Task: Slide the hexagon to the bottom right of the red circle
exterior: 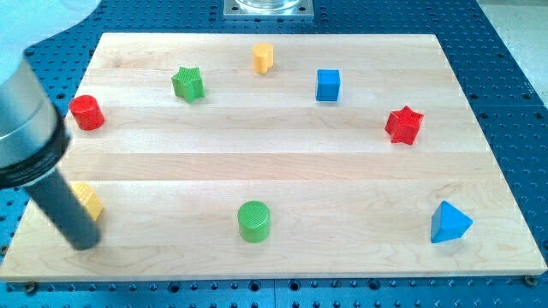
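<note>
A yellow hexagon (88, 199) lies near the board's left edge, low in the view, partly hidden behind my rod. My tip (86, 242) rests on the board just below and in front of the hexagon, touching or nearly touching it. The red circle (86, 112) stands near the left edge, well above the hexagon towards the view's top.
A green star (187, 83), a yellow heart-like block (263, 57) and a blue cube (327, 85) lie along the top. A red star (404, 125) is at the right, a blue triangle (449, 223) at the bottom right, a green circle (253, 221) at bottom centre.
</note>
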You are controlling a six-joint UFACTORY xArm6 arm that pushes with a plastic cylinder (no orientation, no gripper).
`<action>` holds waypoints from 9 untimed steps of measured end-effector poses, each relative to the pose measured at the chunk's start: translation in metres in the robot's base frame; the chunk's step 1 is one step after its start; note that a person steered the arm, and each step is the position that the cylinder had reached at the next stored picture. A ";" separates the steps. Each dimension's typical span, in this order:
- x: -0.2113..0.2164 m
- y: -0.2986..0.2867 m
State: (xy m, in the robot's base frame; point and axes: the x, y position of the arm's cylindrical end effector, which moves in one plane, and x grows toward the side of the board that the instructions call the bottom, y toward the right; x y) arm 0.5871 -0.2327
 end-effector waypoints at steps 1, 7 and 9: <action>0.008 -0.045; -0.035 0.050; -0.070 0.033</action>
State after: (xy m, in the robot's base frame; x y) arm 0.5171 -0.1993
